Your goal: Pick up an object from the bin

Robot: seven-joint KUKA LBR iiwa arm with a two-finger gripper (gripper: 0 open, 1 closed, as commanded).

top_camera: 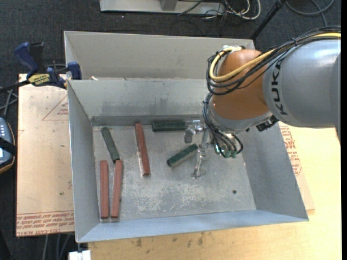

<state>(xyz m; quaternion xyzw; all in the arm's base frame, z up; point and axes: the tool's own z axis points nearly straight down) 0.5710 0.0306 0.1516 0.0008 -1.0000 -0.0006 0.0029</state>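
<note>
Inside a grey metal bin (173, 198), the end effector (197, 170), open or closed cannot be told, hangs low near the middle, a dark green stick (181, 156) just left of it, slanting from near-left to far-right.

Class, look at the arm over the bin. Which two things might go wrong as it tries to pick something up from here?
1. The gripper is at the right end of the tilted green stick, not at its middle. Taken there, the stick may swing or slip out.
2. A dark green stick lies close by, along the back wall of the bin. The arm might knock it.
</note>
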